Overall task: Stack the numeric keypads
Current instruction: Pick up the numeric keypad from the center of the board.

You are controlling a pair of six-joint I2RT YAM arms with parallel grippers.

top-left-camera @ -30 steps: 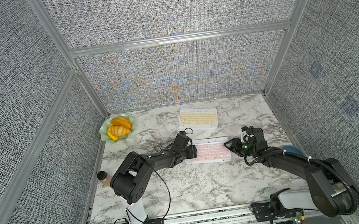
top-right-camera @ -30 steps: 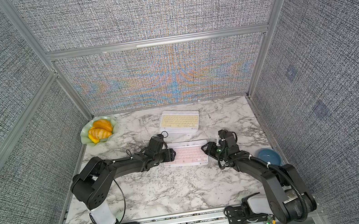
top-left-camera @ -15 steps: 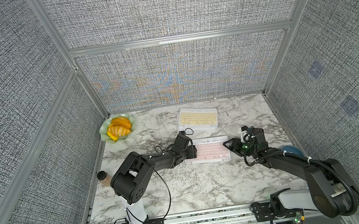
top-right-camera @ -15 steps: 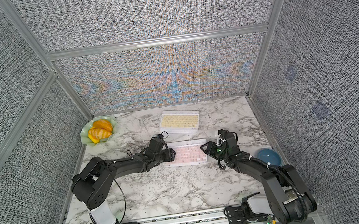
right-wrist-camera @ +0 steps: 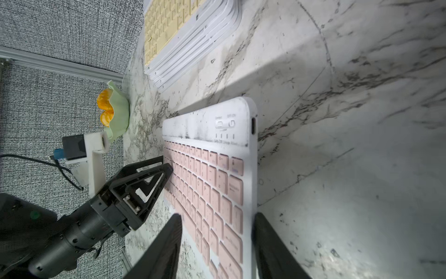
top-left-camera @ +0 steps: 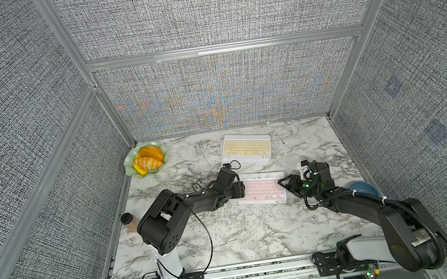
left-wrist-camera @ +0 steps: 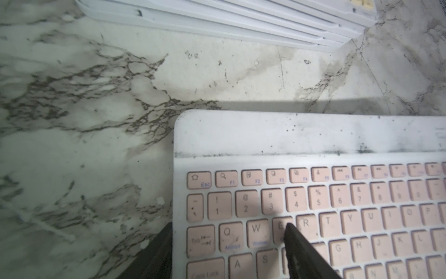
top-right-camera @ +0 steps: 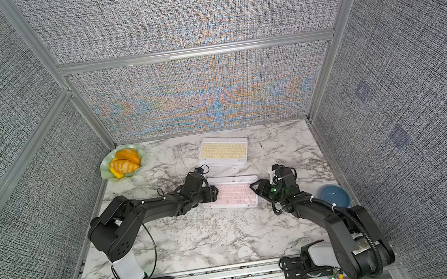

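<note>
Pink keypad [top-left-camera: 259, 191] is being held midway along the desk [top-left-camera: 229, 234]; your left gripper [top-left-camera: 242, 193] and right gripper [top-left-camera: 283, 185] are clamping its short ends.

Narrow gap between the pink keypad [top-left-camera: 256, 191] and the stack [top-left-camera: 245, 148]. Front of the table [top-left-camera: 244, 232] is wide open, blue bowl [top-left-camera: 364, 188] far right.

surface: marble table [top-left-camera: 229, 234] | on it: stack of keypads [top-left-camera: 246, 149], green fruit dish [top-left-camera: 128, 164], blue bowl [top-left-camera: 364, 188]

Two high views down on the table [top-left-camera: 229, 234]; both wrist cameras close on pink keypad [left-wrist-camera: 313, 205].
</note>
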